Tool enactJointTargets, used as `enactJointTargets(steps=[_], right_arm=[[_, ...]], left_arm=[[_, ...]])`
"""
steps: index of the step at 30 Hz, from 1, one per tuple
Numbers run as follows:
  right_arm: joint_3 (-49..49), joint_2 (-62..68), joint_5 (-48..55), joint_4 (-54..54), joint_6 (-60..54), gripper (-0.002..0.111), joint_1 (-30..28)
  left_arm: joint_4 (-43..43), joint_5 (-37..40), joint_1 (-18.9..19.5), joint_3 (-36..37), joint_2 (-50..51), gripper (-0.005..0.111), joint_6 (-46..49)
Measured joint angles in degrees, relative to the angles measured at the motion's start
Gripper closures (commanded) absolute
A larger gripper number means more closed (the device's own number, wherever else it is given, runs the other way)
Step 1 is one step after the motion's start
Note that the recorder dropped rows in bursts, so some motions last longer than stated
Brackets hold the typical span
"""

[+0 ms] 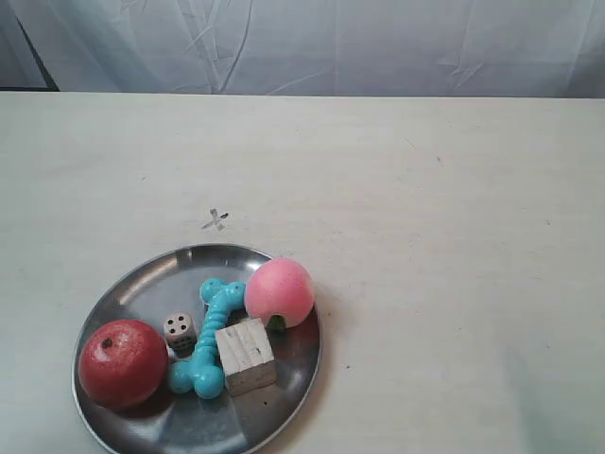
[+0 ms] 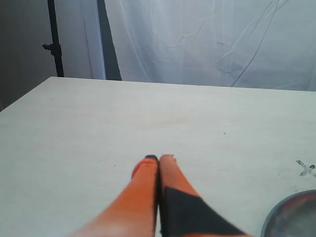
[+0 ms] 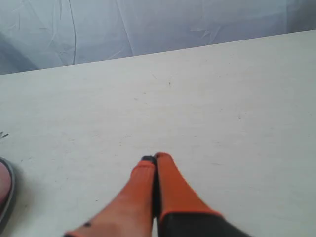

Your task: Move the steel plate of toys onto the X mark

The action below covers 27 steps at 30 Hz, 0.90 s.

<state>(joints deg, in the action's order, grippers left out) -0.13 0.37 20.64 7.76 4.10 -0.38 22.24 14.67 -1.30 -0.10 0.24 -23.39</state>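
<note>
1. Plate (image 1: pixel 142 274) sits flat on the table (image 1: pixel 435 246), loaded. Apple (image 1: pixel 122 363) is at one rim and peach (image 1: pixel 280 292) at the opposite rim. Bone (image 1: pixel 210 336), cube (image 1: pixel 246 355) and die (image 1: pixel 180 331) are packed between them.
2. X mark (image 1: pixel 216 219) lies on bare table just beyond the plate's rim, apart from it and uncovered. The move is not yet done.
3. Left gripper (image 2: pixel 159 159): orange fingers pressed together, nothing between them. It hangs over bare table beside the plate; the rim and the X show at the edge of its view.
4. Right gripper (image 3: pixel 155 158): fingers likewise together, empty. It is over bare table beside the plate, with the rim and a sliver of peach just in view.
5. Neither arm shows in the exterior view, so both stand off from the plate. They seem to flank it, probably so either can take the rim.
6. Judgement: the toys are loose and the round ones can roll, so the plate wants a low, level carry or slide. Travel to the X is short. The jaws must open before they can pinch the thin rim.
</note>
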Motion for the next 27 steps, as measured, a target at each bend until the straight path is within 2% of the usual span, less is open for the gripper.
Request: enactJointTargets(steps=[9, 11, 16, 19, 23, 27], right_arm=[[0.0, 0.0, 0.0, 0.0, 0.0, 0.108, 0.0], [0.0, 0.0, 0.0, 0.0, 0.0, 0.108, 0.0], [0.0, 0.0, -0.41, -1.63, 0.0, 0.108, 0.0], [0.0, 0.0, -1.85, -1.67, 0.0, 0.108, 0.0], [0.0, 0.0, -5.62, 4.72, 0.0, 0.108, 0.0], [0.0, 0.0, -13.57, 20.61, 0.92, 0.108, 0.0]], left_arm=[[0.62, 0.0, 0.0, 0.0, 0.0, 0.107, 0.1], [4.5, 0.0, 0.0, 0.0, 0.0, 0.107, 0.1], [21.34, 0.0, 0.0, 0.0, 0.0, 0.107, 0.1], [26.43, 0.0, 0.0, 0.0, 0.0, 0.107, 0.3], [27.93, 0.0, 0.0, 0.0, 0.0, 0.107, 0.3], [28.59, 0.0, 0.0, 0.0, 0.0, 0.107, 0.3]])
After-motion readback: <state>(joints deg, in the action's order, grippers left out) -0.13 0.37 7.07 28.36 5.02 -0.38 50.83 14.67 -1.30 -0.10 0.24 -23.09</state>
